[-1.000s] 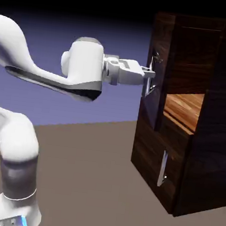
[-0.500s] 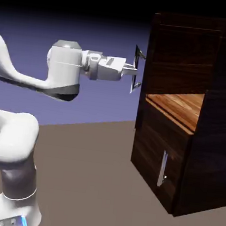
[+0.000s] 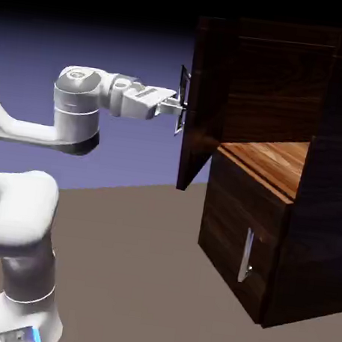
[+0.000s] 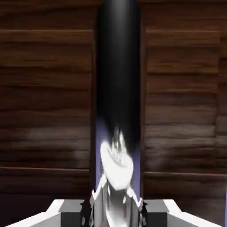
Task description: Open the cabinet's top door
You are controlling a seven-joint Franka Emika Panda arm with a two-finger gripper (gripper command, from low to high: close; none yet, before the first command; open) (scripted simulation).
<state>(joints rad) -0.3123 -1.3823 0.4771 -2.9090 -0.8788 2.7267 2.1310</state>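
Exterior view: held the top door ajar, angled out from the cabinet toward the picture's left! Gripped the silver handle tight between the fingers, just off the dark wood!

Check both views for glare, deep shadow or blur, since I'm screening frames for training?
Exterior view: black band across the top, the cabinet's right side sunk in shadow, brighter light on the inner shelf. Hand view: stark white reflections low on the shiny handle, its upper length nearly black, wood grain soft.
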